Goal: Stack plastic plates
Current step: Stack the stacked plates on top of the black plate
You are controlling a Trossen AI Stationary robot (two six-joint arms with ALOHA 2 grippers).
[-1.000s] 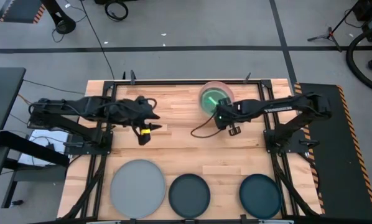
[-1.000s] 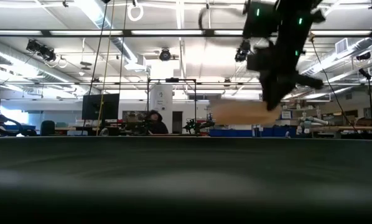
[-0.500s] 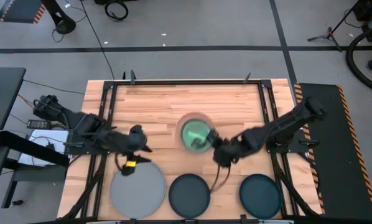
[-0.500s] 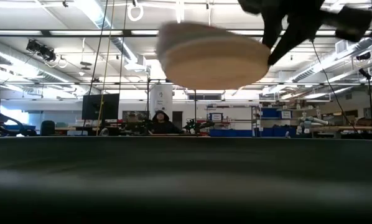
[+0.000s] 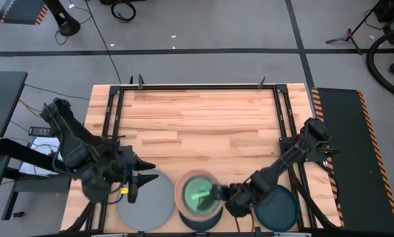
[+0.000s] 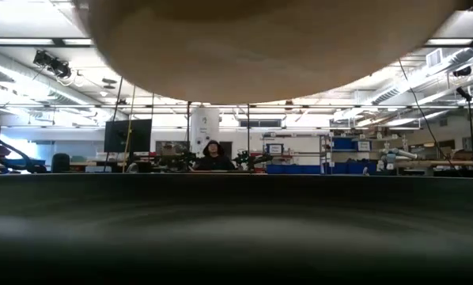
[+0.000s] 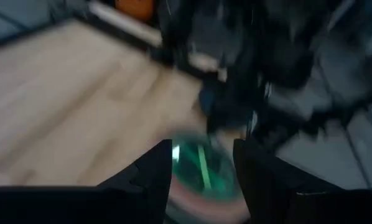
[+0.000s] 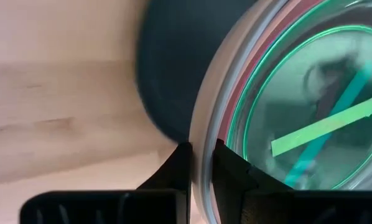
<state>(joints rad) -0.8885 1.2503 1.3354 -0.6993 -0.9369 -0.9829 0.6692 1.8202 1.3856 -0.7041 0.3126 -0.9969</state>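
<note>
The right gripper (image 5: 218, 195) is clamped on the stack's (image 5: 198, 193) rim, holding it over the middle teal plate (image 5: 198, 220) — near edge of the table (image 5: 197, 118). The left gripper (image 5: 132, 191) hovers over the grey plate (image 5: 151, 203), fingers apart.

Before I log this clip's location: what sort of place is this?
Probably a robotics lab or workshop: a wooden table on a metal frame, a large open room with monitors and benches, and a person seated in the background.
</note>
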